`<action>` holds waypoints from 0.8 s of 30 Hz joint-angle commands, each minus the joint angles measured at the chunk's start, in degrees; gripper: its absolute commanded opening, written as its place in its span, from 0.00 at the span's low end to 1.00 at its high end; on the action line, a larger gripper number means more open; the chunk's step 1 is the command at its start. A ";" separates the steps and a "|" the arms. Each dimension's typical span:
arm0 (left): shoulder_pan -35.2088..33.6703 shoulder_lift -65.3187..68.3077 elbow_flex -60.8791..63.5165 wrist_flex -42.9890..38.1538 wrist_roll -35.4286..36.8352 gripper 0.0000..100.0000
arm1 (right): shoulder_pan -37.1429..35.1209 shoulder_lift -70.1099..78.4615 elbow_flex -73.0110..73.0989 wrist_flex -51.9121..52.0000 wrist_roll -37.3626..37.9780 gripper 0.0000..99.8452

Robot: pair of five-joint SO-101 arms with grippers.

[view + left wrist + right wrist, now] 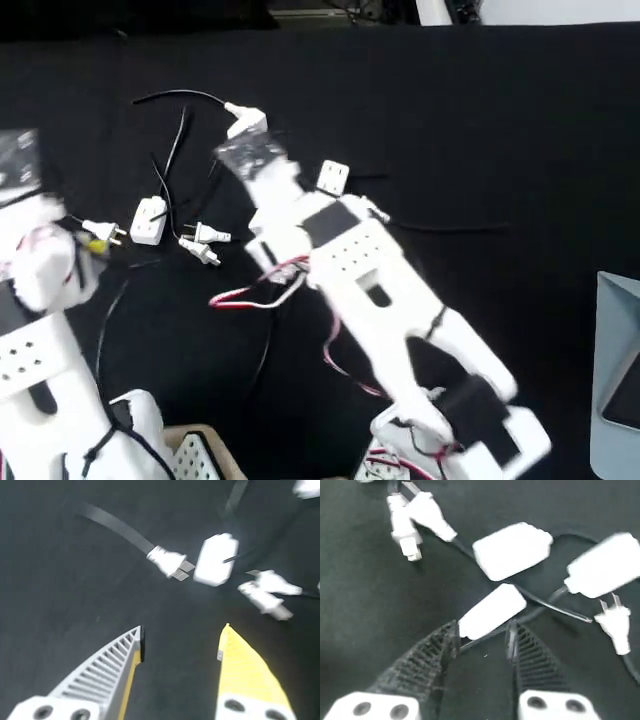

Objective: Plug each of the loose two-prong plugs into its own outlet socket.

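Two ribbed hands are spread over a matte black desk (480, 130): left hand (180, 647) above bare surface, right hand (482, 632) flanking a smooth white rectangular outlet socket (492, 611).

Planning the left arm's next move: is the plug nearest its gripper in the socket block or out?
Out. The plug lies loose, prongs bare beside the socket block, not in it.

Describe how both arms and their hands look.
The left arm and right arm are white boxy segments with black patches and rows of holes; red and white wires trail from the right arm. The left hand has pointed fingers, one white and ribbed with a yellow edge, one yellow. The right hand has two dark ribbed fingers on white bases.
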 commanded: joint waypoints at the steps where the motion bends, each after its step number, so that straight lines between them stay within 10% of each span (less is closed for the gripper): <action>1: -10.51 -4.13 9.80 -6.33 0.53 0.25 | -3.87 6.81 -10.51 4.13 2.64 0.16; 24: -12.26 -23.74 45.32 -24.79 9.76 0.25 | -10.73 48.40 -52.26 8.97 6.07 0.19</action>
